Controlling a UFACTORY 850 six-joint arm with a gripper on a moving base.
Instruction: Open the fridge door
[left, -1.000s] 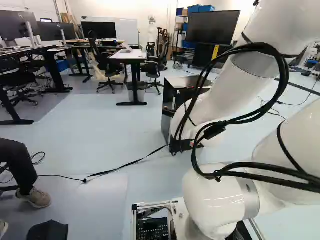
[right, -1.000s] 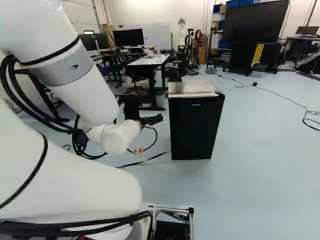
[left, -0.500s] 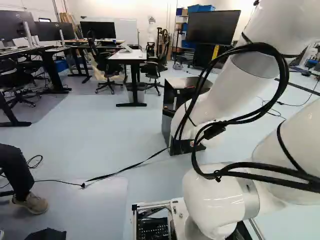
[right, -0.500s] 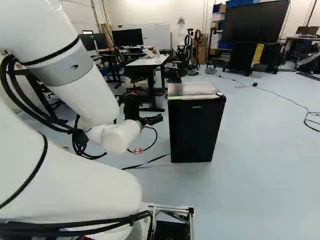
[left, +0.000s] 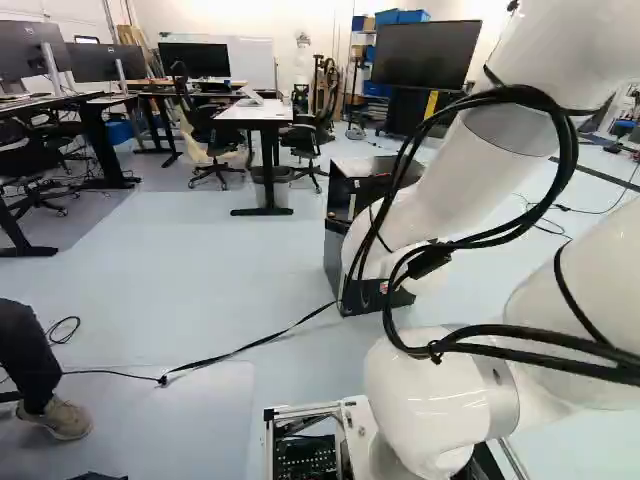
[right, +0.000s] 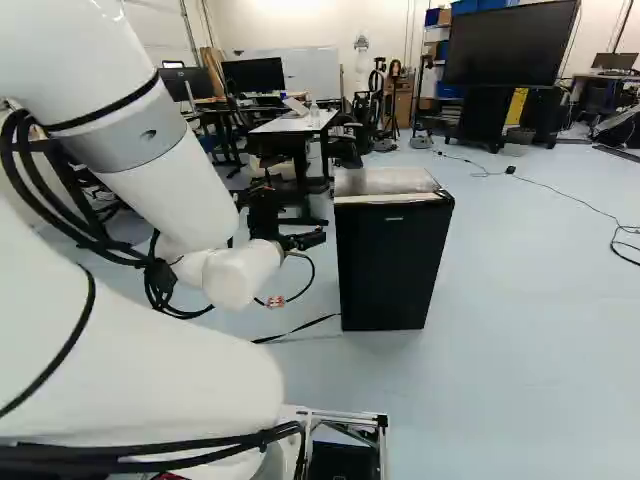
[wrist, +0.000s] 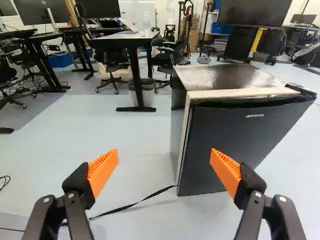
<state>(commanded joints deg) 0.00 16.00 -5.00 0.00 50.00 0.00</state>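
Note:
Beyond the arm's white wrist, the black gripper (right: 306, 240) shows in the right base view, pointing ahead, left of the small black fridge (right: 392, 262). The wrist view shows the gripper (wrist: 164, 164) open, its orange pads wide apart with nothing between them. Ahead of it stands the fridge door (wrist: 232, 145), dark and closed, with a pale strip along its top and side edges. A recessed grip runs along the door's top edge. In the left base view the arm hides much of the fridge (left: 340, 245).
A black strap (wrist: 135, 204) lies on the floor beside the fridge's foot. Behind stand a white-topped desk (right: 298, 122), office chairs (left: 212, 140) and a large screen (right: 512, 45). At the left of the left base view, a person's leg and shoe (left: 60, 418) show near the base.
The base has moved slightly forward: the fridge looks a little larger and lower in the right base view, and the floor things have shifted closer. The arm keeps its pose.

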